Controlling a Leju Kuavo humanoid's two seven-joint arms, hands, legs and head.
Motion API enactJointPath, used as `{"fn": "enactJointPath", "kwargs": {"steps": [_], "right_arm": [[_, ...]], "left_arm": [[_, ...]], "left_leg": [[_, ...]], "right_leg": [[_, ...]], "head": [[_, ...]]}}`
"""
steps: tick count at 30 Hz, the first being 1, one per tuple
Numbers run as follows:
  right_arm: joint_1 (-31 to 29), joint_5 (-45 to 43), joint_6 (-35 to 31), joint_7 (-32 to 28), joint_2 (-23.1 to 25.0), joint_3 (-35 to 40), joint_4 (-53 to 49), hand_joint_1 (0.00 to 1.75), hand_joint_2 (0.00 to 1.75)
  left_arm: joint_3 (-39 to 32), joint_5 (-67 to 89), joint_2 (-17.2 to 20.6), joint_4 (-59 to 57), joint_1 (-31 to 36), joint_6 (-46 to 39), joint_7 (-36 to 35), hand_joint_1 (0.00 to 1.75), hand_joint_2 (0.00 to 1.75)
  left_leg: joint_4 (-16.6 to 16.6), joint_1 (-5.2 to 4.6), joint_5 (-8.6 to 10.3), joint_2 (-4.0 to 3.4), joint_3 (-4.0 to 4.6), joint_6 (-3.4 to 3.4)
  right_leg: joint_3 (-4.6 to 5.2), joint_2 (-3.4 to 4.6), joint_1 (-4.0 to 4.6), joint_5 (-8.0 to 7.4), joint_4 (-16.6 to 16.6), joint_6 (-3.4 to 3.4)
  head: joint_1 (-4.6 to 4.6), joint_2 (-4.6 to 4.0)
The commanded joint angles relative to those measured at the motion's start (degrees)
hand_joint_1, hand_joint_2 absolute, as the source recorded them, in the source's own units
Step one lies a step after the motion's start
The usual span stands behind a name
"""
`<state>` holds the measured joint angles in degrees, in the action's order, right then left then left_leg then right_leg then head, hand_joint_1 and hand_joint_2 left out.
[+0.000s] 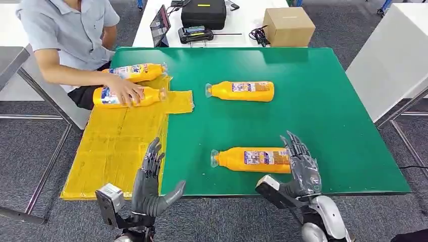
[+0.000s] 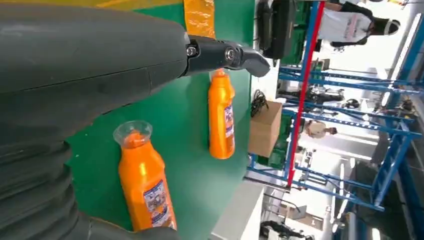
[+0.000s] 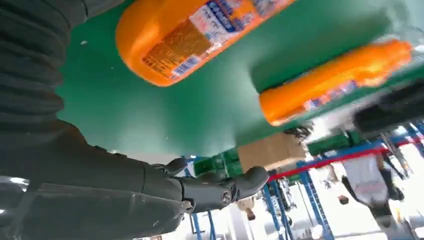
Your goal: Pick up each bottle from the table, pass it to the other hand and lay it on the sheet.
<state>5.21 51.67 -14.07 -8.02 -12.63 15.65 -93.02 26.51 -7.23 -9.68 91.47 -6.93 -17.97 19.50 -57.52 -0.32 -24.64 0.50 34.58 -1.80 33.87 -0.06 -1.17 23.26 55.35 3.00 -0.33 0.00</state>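
Smooth green table is carrying a crinkly yellow sheet along its left edge. A person's hand is resting on one of two glossy orange bottles lying there. Near the table's front edge, the right hand, fingers spread and released, is sitting beside another bottle; the left hand is hovering open too, grasping nothing.

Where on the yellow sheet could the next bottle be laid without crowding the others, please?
The near half of the yellow sheet, between the person's hand and the left hand, is bare. The far end is crowded: two bottles lie there, one under that person's hand.
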Motion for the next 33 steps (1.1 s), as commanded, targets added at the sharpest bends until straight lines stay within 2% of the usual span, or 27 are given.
{"fn": "enactJointPath", "kwargs": {"steps": [1,5,8,11,14,18,20,33], "right_arm": [[-11.0,1.0,5.7,2.7,-3.0,3.9,14.2,0.00,1.75],[-11.4,1.1,5.7,2.6,-2.8,4.4,14.7,0.00,1.75],[-14.7,0.0,7.7,2.9,-2.1,6.9,18.7,0.00,1.75],[-17.5,-1.7,10.0,2.7,-1.9,8.8,22.3,0.00,1.75],[-18.9,-2.0,10.3,2.5,-1.5,10.2,24.7,0.00,1.75],[-19.5,-2.0,10.5,2.5,-1.1,11.5,25.7,0.00,1.75],[-20.7,-2.4,11.0,2.5,-1.2,13.6,27.1,0.00,1.75],[-24.6,-5.5,13.7,2.3,-1.9,20.2,32.4,0.00,1.75]], "left_arm": [[1.4,-0.7,0.1,-3.2,2.3,0.8,-1.7,0.00,1.75],[1.3,-0.7,0.1,-3.2,2.4,0.8,-1.7,0.00,1.75],[0.7,-1.2,-0.3,-2.9,2.4,0.6,-1.6,0.00,1.75],[-0.1,-2.6,-0.9,-2.8,2.7,0.4,-1.8,0.00,1.75],[0.4,-1.5,-0.6,-3.1,2.9,-0.4,-1.7,0.00,1.75],[1.0,-0.7,-0.7,-3.8,3.3,-0.7,-1.7,0.00,1.75],[1.6,0.3,-0.7,-4.8,3.8,-1.2,-2.4,0.00,1.75],[3.3,2.9,-0.3,-6.7,4.5,-1.7,-4.1,0.00,1.75]], "left_leg": [[0.0,0.04,-0.04,-0.17,-0.20,0.06],[0.0,0.07,-0.11,-0.26,-0.39,0.12],[0.0,0.03,-0.03,-0.08,-0.24,0.07],[0.0,0.08,-0.10,-0.35,-0.35,0.09],[0.0,0.09,-0.11,-0.31,-0.38,0.11],[0.0,0.04,-0.01,-0.11,-0.16,0.04],[0.0,0.08,-0.12,-0.24,-0.42,0.12],[0.0,0.04,-0.05,-0.14,-0.25,0.06]], "right_leg": [[-0.17,0.14,0.04,-0.03,-0.1,-0.07],[-0.35,0.22,0.08,0.02,-0.1,-0.15],[-0.22,0.05,0.05,-0.01,-0.1,-0.09],[-0.27,0.32,0.09,-0.03,-0.1,-0.11],[-0.33,0.25,0.11,0.00,-0.1,-0.14],[-0.15,0.10,0.04,-0.03,-0.1,-0.06],[-0.37,0.20,0.10,0.04,-0.1,-0.15],[-0.23,0.12,0.05,0.00,-0.1,-0.09]], "head": [[0.02,0.00],[0.00,0.00],[0.02,0.00],[0.02,0.00],[0.02,0.00],[0.02,0.00],[0.02,0.00],[0.02,0.00]]}}
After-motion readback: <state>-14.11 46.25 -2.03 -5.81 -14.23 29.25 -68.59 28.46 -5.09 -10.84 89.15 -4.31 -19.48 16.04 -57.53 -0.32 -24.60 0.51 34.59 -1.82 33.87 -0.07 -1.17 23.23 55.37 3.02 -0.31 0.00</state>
